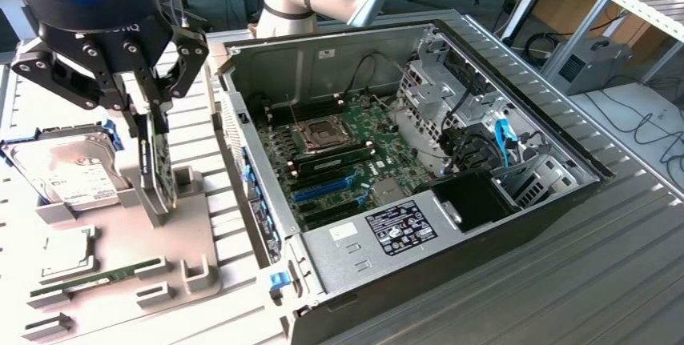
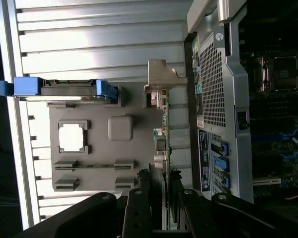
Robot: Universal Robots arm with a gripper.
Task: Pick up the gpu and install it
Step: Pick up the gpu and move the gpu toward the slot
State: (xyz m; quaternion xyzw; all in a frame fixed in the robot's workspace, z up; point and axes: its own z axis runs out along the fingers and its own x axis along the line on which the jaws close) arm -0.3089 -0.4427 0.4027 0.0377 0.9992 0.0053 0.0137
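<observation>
Well, from the exterior view, the gripper [image 1: 147, 133] is down over the gray stand [image 1: 118, 229], beside the open computer case [image 1: 320, 65]. Its fingers are about half closed and pinch the gpu card [image 1: 160, 181], which stands on its edge in a slot of the stand.

From the wrist view, the fingers [image 2: 138, 213] press both flat sides of the gpu card [image 2: 162, 144]. The hold seems far from the silver bracket [image 2: 161, 79], so the card could tip, catch in the slot, or slip out.
</observation>
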